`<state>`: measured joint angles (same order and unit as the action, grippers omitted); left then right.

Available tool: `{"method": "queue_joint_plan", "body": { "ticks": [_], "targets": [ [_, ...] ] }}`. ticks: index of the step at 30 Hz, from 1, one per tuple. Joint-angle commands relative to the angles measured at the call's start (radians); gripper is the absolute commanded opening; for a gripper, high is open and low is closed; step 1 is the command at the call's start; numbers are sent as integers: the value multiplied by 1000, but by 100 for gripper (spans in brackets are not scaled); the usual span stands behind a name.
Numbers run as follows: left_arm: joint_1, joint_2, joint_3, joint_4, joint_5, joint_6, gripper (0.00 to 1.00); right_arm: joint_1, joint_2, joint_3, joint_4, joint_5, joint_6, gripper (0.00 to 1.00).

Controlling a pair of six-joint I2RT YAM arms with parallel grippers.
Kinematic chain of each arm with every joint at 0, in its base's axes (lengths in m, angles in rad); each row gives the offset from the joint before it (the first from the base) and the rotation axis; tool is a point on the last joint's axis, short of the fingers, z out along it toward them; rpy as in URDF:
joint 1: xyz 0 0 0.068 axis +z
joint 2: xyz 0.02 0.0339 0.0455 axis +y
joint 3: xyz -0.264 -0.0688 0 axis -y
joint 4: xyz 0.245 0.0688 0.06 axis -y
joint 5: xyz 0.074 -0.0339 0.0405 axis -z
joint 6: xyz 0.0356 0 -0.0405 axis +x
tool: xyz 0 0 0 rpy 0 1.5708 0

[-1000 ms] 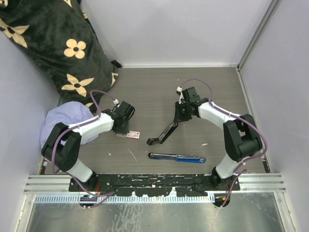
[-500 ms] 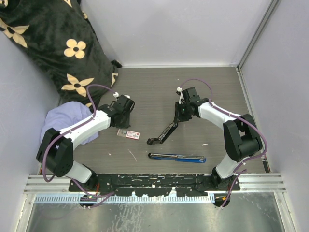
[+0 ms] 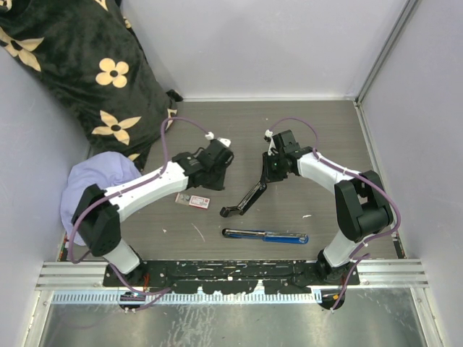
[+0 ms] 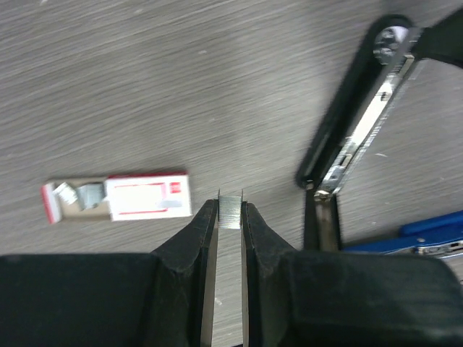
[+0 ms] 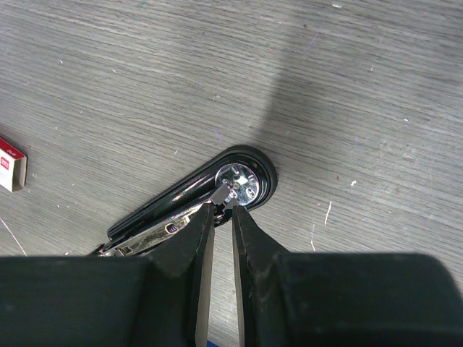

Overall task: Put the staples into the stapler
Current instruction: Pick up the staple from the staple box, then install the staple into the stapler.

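One staple box (image 3: 193, 200) lay open left of the table's (image 3: 318, 130) centre, its tray slid out. Just beyond it hung the left gripper (image 4: 230, 210), its arm stretched diagonally in from the near-left corner and its fingers clenched on one short strip of staples (image 4: 230, 215). At the centre, one black stapler (image 3: 249, 194) lay swung open. The right gripper (image 5: 223, 208), its arm elbowed at the right edge, pinched the metal rail at its front tip. A second, blue stapler (image 3: 268, 236) lay toward the near edge.
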<state>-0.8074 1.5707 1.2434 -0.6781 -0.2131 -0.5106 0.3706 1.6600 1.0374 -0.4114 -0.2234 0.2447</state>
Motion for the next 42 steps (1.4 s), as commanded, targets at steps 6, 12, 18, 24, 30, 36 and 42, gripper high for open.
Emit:
{"method": "queue_joint_plan", "body": {
  "ticks": [6, 12, 18, 24, 30, 36, 42],
  "targets": [
    [-157, 191, 224, 15, 21, -17, 14, -7, 26, -54, -91, 73, -53, 20],
    [-206, 272, 307, 29, 32, -17, 13, -8, 24, -55, -92, 73, -55, 20],
    [-215, 304, 299, 55, 29, -24, 13, -8, 24, -54, -90, 73, -56, 20],
    [-214, 307, 259, 101, -2, -27, 13, -8, 26, -54, -90, 72, -55, 20],
    [-214, 318, 237, 135, -24, -5, 14, -8, 29, -55, -90, 70, -56, 20],
    [-215, 312, 200, 178, -58, 46, 14, -8, 29, -53, -91, 70, -56, 20],
    [-215, 311, 173, 229, -46, 69, 13, -8, 33, -52, -92, 69, -55, 20]
  ]
}}
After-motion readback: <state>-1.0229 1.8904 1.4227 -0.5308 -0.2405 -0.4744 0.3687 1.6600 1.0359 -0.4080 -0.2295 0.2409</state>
